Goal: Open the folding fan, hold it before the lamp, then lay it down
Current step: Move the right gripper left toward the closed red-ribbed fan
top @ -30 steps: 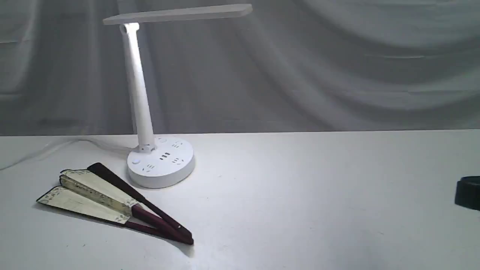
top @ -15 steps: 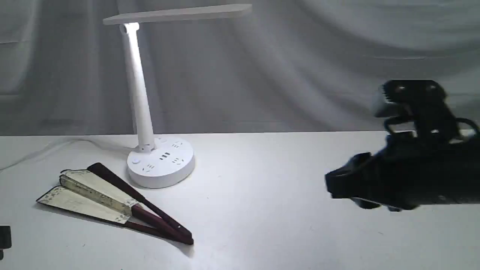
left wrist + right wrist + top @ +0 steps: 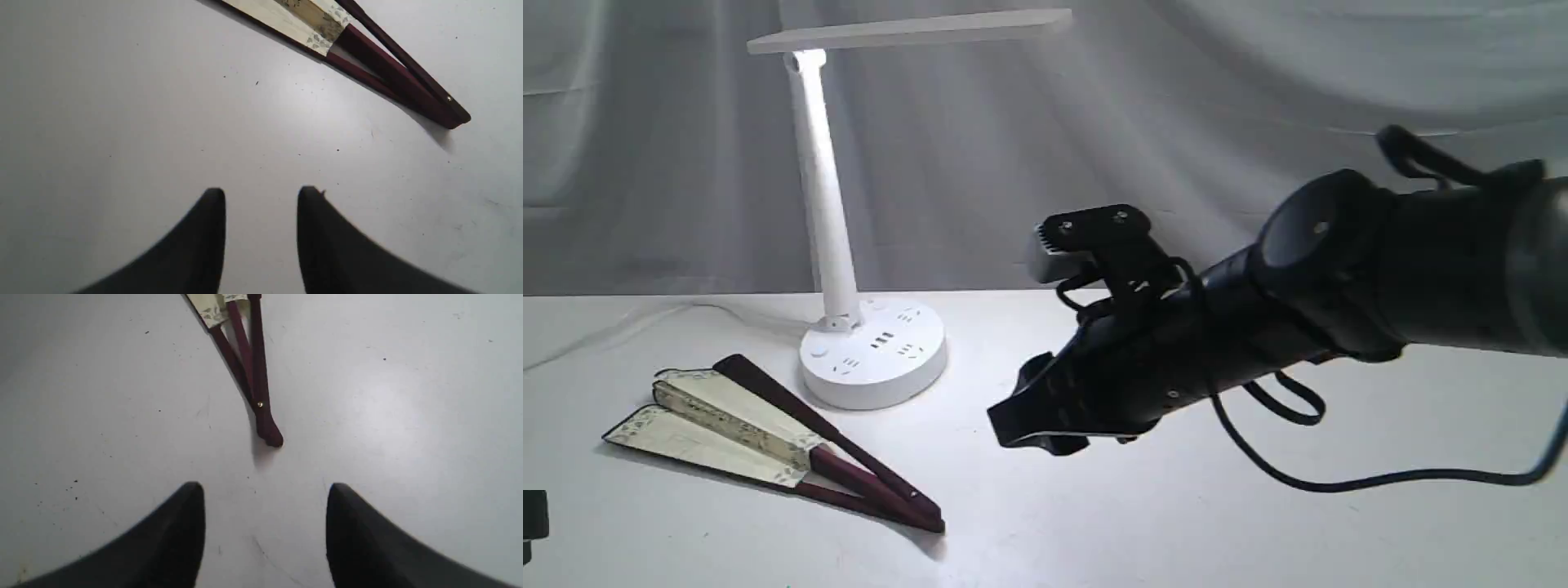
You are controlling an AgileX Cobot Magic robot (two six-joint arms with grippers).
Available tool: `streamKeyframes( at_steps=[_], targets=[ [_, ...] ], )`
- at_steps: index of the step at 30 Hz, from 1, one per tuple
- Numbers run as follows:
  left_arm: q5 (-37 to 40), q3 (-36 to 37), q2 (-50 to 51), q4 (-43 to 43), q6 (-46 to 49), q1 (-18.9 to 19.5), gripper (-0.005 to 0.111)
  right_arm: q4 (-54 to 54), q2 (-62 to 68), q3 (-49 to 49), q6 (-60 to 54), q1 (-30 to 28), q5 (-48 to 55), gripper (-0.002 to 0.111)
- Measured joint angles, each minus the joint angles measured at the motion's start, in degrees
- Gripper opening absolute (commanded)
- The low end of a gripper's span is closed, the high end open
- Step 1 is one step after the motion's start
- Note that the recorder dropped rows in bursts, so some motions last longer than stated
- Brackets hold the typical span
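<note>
White worktop [image 3: 1217,523] carries the folding fan [image 3: 727,423], barely spread, just beside the lamp [image 3: 874,355]. Near its pivot the right claw [image 3: 1006,429] hovers, jaws apart, empty; the left claw [image 3: 261,192] gapes empty too.

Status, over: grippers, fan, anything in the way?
Left gripper open, empty. Right gripper open, empty. Folding fan partly spread, flat on table beside lamp, pivot end toward right gripper. Path between looks clear.

The folding fan [image 3: 727,425] lies on the table [image 3: 1176,531] just before and left of the lamp [image 3: 826,220].
</note>
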Motion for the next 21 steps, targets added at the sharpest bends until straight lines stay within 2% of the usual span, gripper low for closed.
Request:
streamKeyframes(
  at_steps=[9,21],
  targets=[
    [0.0,0.0,0.0,0.0,0.0,0.0,0.03,-0.45,8.96,-8.97,0.39,3.56,0.53,0.047],
    [0.0,0.0,0.0,0.0,0.0,0.0,0.03,-0.78,18.71,-9.88,0.39,7.87,-11.96,0.047]
  ],
)
